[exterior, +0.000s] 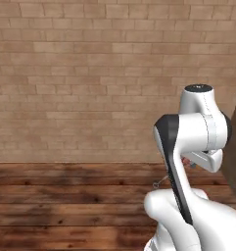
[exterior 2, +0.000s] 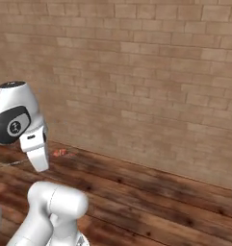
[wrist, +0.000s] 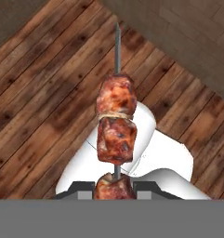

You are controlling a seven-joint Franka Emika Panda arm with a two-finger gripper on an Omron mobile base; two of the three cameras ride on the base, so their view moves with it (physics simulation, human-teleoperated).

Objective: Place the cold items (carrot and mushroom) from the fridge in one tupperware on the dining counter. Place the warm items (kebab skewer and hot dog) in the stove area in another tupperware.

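Kebab skewer: held in the pincer, carried off any surface, above the wooden floor; no tabletop or tupperware is in sight at this moment.
Pincer state: clamped on the kebab skewer; the two dark tips are seen either side of the lowest meat chunk in the hand view, with the stick passing up between them.
Grip point: taken low on the skewer, at the bottom chunk, so that two further reddish-brown chunks and the bare grey tip stand free beyond the pincer.
Reason for hold (judged): a grip on a meat chunk offers more bulk than the thin stick alone; the long free end is judged liable to swing or catch during transport.
Arm posture: folded close above the base, hand tucked near the body; judged a carrying pose while the base faces a brick wall.
Task stage (judged): transport of a warm item toward its container; placement not yet done.
Hand view: meat chunks, stick and grip are resolved in detail; floor planks run diagonally beneath.
Left base view: a thin grey stick end is seen beside the forearm; chunks are mostly hidden by the arm.
Right base view: a small reddish patch is seen beside the hand; too small for detail.
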